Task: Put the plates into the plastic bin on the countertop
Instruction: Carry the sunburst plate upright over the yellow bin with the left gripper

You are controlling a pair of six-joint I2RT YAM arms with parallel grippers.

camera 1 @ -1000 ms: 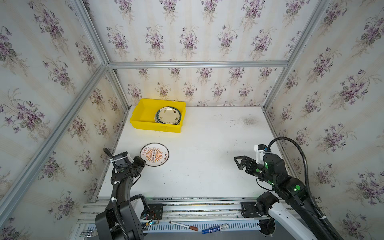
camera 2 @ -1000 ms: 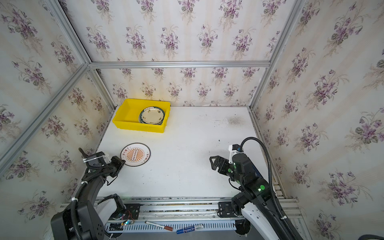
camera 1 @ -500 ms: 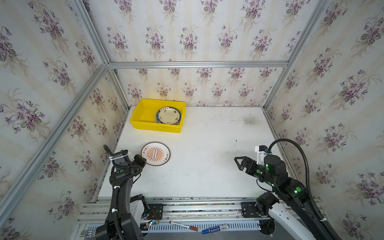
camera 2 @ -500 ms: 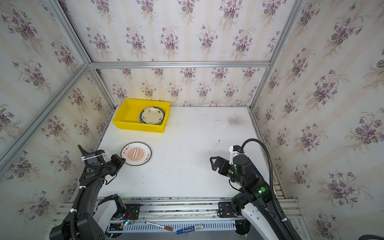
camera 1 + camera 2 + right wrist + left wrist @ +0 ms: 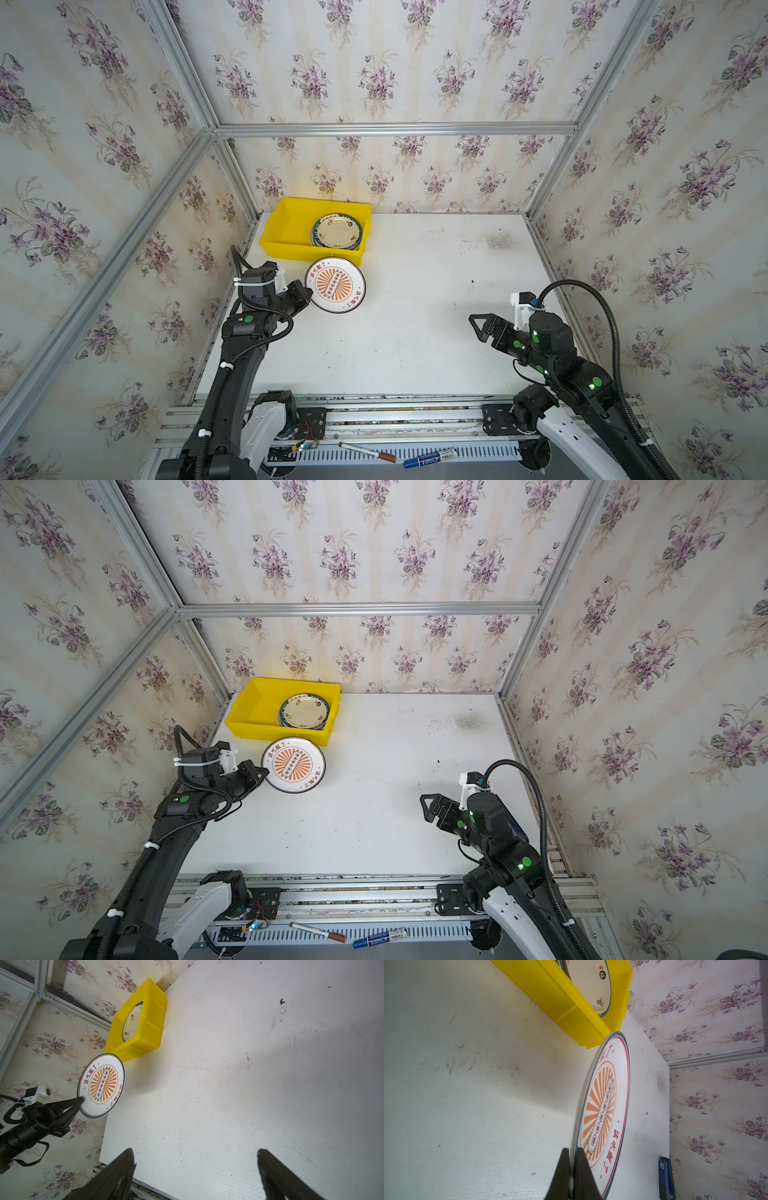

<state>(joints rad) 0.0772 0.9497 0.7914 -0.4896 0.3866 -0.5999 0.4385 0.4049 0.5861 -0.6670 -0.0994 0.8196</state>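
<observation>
Orange sunburst plate (image 5: 336,285) hung tilted well above the countertop (image 5: 415,332), far left, its far edge close to the near wall of the yellow bin (image 5: 289,228). Gripped at its left rim by the left gripper (image 5: 308,293), fingers (image 5: 562,1167) pinched together on the edge. Bin sat in the far-left corner; stack of plates (image 5: 336,230) lay in its right half, cream one on top. At near right, well apart, the right gripper (image 5: 478,329) hovered with fingers spread wide, holding nothing. Blue marker (image 5: 430,455) lay on the near rail.
</observation>
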